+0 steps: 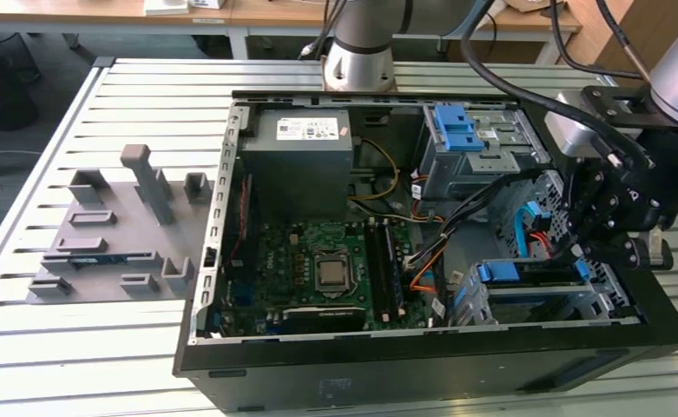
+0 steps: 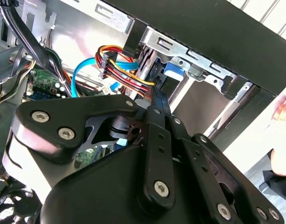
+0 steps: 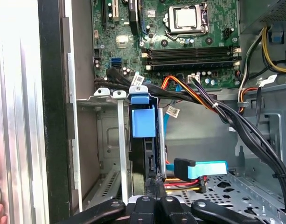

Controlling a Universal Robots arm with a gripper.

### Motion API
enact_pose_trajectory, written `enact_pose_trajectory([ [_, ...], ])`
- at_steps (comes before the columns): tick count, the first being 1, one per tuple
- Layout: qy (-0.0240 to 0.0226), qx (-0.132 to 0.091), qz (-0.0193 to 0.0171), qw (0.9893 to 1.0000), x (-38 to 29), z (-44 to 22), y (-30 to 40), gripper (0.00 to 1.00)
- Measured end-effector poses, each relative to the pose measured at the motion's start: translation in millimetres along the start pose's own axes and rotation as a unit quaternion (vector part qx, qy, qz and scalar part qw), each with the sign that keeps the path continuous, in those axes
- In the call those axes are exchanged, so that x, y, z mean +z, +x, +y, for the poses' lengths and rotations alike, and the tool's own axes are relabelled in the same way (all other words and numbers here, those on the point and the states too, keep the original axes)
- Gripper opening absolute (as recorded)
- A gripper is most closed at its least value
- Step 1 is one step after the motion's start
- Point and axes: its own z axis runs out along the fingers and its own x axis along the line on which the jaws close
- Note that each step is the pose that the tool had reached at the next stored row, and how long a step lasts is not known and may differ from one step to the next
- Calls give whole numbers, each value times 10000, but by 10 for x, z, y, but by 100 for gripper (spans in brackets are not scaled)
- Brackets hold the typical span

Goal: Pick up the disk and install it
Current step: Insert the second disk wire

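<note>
In the exterior view we see the open computer case (image 1: 431, 365) lying on its side on the slatted metal counter (image 1: 37, 347), with our tool (image 1: 608, 228) down at the drive cage (image 1: 547, 291) in the corner on the exterior view's right. The disk (image 1: 532, 272) sits edge-up in that cage, its blue carrier rail showing along the top. The grey parts fixture (image 1: 113, 230) on the exterior view's left stands well apart from the case and carries no drive that we can make out.

In the second wrist view, our tool (image 2: 154, 93) tapers to a closed point, the fingers pressed together with no gap we can see, just beside the bundle of red, yellow and orange power wires (image 2: 119, 70) and a blue data cable (image 2: 80, 72). A blue piece of the disk's carrier (image 2: 173, 69) shows behind the tip.

In the first wrist view, the disk (image 3: 151, 149) stands upright in its slot, with its blue latch tab (image 3: 143, 122) at the top and the fingers (image 3: 156, 184) meeting against its lower edge. We judge the pick-up done and the disk largely inserted; whether it is fully seated or latched we cannot tell.
</note>
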Motion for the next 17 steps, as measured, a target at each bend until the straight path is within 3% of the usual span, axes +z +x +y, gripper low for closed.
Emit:
enact_pose_trajectory([
  [5,4,0,0,10000,-2,0,-1,11],
  [12,4,0,-1,10000,-99,4,1,11],
  [17,4,0,1,10000,-101,23,3,11],
])
